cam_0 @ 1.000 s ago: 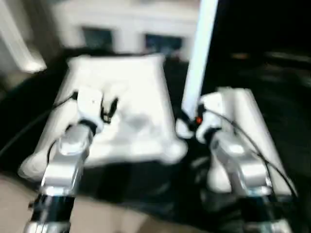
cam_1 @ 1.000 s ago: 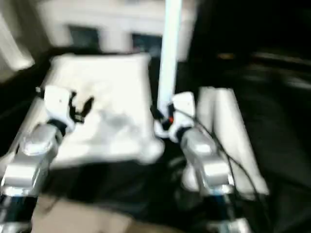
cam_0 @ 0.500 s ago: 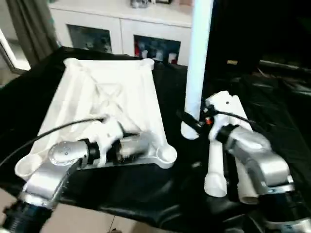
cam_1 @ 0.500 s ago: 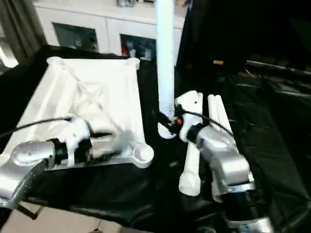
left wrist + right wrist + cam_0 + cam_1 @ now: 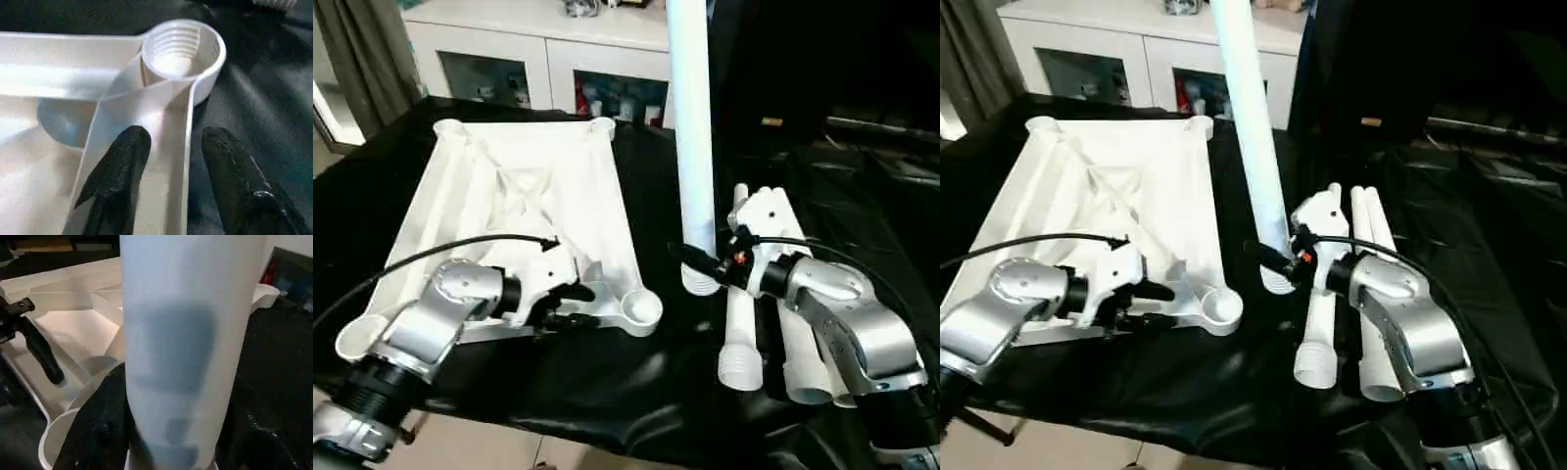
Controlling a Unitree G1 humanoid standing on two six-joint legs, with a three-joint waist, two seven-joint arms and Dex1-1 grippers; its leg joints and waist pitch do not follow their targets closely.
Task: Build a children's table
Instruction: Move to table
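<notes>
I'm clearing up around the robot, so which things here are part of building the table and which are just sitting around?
Part of the job:
tabletop
held leg, in right gripper
spare legs
left gripper at corner socket

Just there:
cabinet
black cloth

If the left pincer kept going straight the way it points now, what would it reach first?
Most likely the threaded corner socket of the tabletop: the left pincer straddles the rim wall leading straight to it. Depth is hard to judge.

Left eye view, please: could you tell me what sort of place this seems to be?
Probably a home-like room used as an assembly test space. A white glass-fronted cabinet with small items inside stands behind, a curtain hangs at the side, and the work table is draped in black cloth.
</notes>
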